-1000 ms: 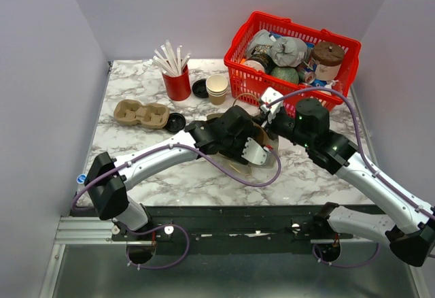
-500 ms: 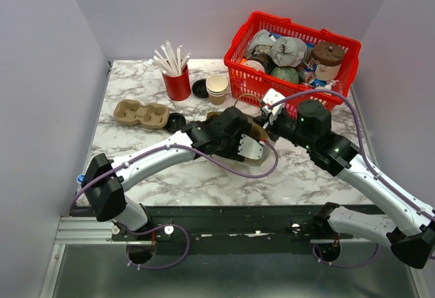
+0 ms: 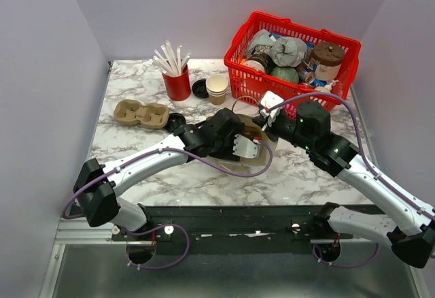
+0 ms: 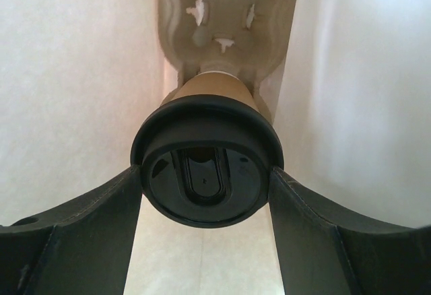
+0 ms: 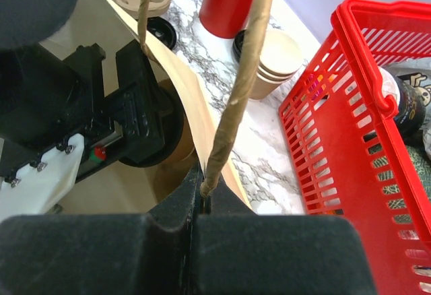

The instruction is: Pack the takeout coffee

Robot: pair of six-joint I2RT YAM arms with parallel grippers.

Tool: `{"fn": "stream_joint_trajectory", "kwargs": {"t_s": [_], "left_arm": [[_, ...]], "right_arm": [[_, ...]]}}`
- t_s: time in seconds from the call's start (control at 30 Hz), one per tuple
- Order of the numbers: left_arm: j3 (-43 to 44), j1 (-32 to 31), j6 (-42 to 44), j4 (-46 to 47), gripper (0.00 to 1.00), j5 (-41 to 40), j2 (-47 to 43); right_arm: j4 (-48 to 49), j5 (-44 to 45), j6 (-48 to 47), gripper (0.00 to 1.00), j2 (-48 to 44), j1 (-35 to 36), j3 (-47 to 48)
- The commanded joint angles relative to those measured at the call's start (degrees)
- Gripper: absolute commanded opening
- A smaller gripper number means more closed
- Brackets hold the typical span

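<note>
The brown kraft takeout cup [image 4: 214, 87] wears a black lid [image 4: 205, 174]. My left gripper [image 4: 205, 197] is shut on it at the lid, one finger on each side. It holds the cup inside a brown paper bag [image 3: 260, 137], above a pulp cup carrier [image 4: 225, 12] at the bag's bottom. My right gripper [image 5: 205, 190] is shut on the bag's rim at the twisted paper handle [image 5: 239, 73]. In the top view the left gripper [image 3: 238, 141] is in the bag's mouth and hides the cup. The right gripper [image 3: 266, 118] is just beside it.
A red basket [image 3: 340, 43] full of items stands at the back right. A red cup of straws [image 3: 177, 81], a stack of cream cups [image 3: 217, 88], two black lids [image 3: 200, 88] and a second pulp carrier [image 3: 141, 114] sit at the back left.
My left gripper has moved left, deeper into the bag with the cup. The right gripper still holds the bag rim.
</note>
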Motion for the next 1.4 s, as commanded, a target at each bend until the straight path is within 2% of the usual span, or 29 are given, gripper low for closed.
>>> {"fn": "stream_joint_trajectory", "kwargs": {"t_s": [0.0, 0.3, 0.6, 0.73, 0.87, 1.13, 1.37], "left_arm": [[-2.25, 1.19, -2.48, 2.45, 0.00, -2.34, -2.82], [-7.88, 1.64, -6.17, 5.62, 0.00, -6.48, -6.07], [-8.41, 1.99, -7.14, 7.04, 0.00, -8.33, -5.46], [-6.57, 2.25, -8.73, 5.37, 0.00, -2.01, -7.65], [-5.69, 2.25, -9.08, 4.05, 0.00, -0.07, -8.45], [-2.53, 2.25, -8.81, 1.41, 0.00, 0.82, -7.58], [-0.33, 2.16, -5.39, -1.48, 0.00, -3.22, -6.08]], "right_arm": [[3.38, 0.08, -3.52, 0.01, -1.09, 1.20, 0.10], [4.52, 0.35, -4.23, 0.00, -1.97, 2.25, -0.25], [4.52, -0.09, -5.02, 0.01, -2.06, 4.01, -0.16], [4.34, 0.44, -4.05, 0.00, -1.70, 4.19, -0.42], [5.22, 1.14, -4.05, 0.00, -1.79, 4.19, -1.22], [6.01, 2.02, -3.96, 0.01, -1.62, 4.19, -1.83], [6.36, 3.51, -5.19, 0.00, -1.79, 4.19, -2.80]]}}
